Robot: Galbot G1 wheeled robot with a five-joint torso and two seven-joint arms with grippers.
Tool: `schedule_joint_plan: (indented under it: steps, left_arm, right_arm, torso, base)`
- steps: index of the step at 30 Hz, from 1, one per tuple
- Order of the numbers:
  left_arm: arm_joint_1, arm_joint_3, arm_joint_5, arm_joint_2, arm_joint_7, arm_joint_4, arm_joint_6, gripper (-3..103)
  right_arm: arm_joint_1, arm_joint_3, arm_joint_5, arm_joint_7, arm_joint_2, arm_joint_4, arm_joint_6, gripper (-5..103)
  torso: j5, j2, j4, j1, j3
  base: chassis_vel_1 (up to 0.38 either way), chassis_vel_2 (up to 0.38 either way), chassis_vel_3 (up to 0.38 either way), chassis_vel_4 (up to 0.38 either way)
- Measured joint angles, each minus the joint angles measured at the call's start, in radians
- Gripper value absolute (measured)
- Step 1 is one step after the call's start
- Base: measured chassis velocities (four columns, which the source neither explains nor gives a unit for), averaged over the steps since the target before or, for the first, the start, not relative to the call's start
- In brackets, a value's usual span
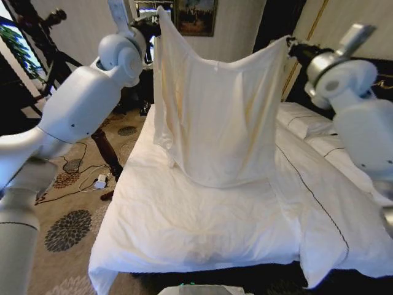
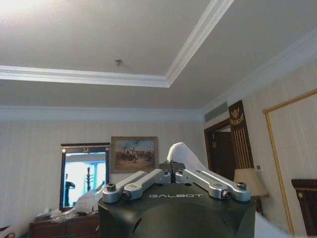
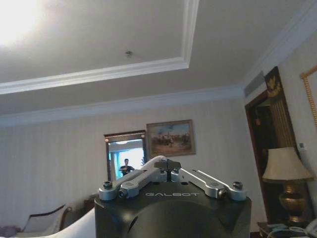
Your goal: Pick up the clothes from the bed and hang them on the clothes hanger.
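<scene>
The clothes [image 1: 215, 104], a large cream garment, hang spread out in the air above the bed [image 1: 184, 227]. My left gripper [image 1: 156, 27] is shut on one top corner, and my right gripper [image 1: 288, 46] is shut on the other. The lower edge hangs just over the white duvet. In the left wrist view the left gripper [image 2: 172, 173] pinches a peak of cream cloth [image 2: 183, 153]. In the right wrist view the right gripper [image 3: 166, 166] is closed with a bit of cloth [image 3: 151, 161] at its tips. The clothes hanger is at the left of the bed.
White pillows [image 1: 304, 120] lie at the bed's head on the right, by the black headboard [image 1: 384, 67]. Left of the bed, patterned carpet carries cables [image 1: 92, 181], a dark wooden leg [image 1: 107, 153] and a tripod [image 1: 49, 55].
</scene>
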Motion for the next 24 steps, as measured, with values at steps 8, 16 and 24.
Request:
schedule_joint_plan:
  steps: [8, 16, 24]
  left_arm:
    - [0.171, -0.140, -0.055, 0.235, -0.060, -0.351, 0.051, 0]
    - [0.355, -0.486, -0.223, 0.532, -0.087, -0.708, 0.114, 0]
    - [0.437, -0.670, -0.404, 0.791, -0.086, -0.835, 0.103, 0]
  right_arm:
    - [-0.300, 0.292, 0.104, 0.064, -0.203, 0.340, -0.047, 0]
    - [-0.321, 0.508, 0.393, 0.248, -0.320, 0.626, -0.091, 0]
    - [-0.351, 0.686, 0.597, 0.410, -0.369, 0.751, -0.172, 0]
  torso:
    - [0.0004, 0.000, -0.0016, -0.001, -0.001]
    - [-0.0007, 0.001, 0.0003, -0.001, -0.001]
    - [0.0007, 0.001, -0.0014, -0.001, -0.001]
  base:
    - [0.000, 0.000, 0.000, 0.000]
    - [0.000, 0.000, 0.000, 0.000]
    - [0.000, 0.000, 0.000, 0.000]
